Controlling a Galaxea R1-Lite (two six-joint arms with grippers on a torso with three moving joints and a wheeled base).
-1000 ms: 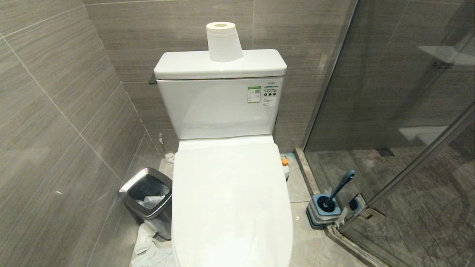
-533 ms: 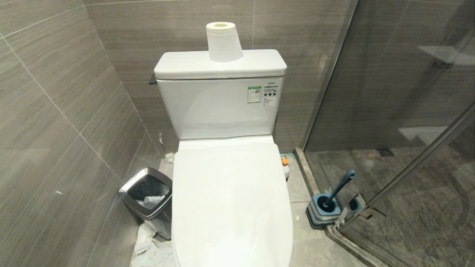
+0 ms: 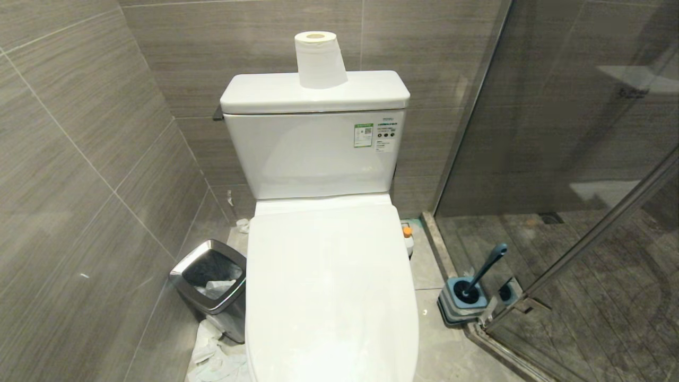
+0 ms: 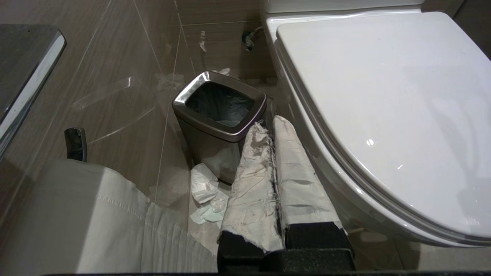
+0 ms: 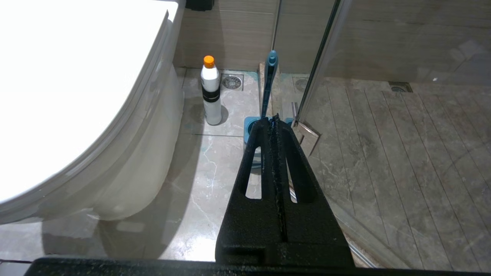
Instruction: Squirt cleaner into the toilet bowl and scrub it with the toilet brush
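Toilet bowl (image 3: 329,286) with lid down, cleaner (image 5: 211,92) and toilet brush (image 5: 268,86) standing on the floor, my left gripper (image 4: 273,124) and right gripper (image 5: 273,122) both squeezed tight, holding nothing

Left gripper (image 4: 273,122): seen only from its own wrist camera — two long fingers (image 4: 253,180) wrapped in worn, greyish-white tape over black bases, pressed together along their whole length, nothing held between them.

Right gripper (image 5: 273,119): seen only from its own wrist camera — two bare black, rough-textured plastic fingers (image 5: 256,168) with long slots, tapering to a point, closed flat against each other with nothing gripped.

Pose: both grippers are held low and angled forward and downward, clear of any contact.

Head view: neither arm is shown.
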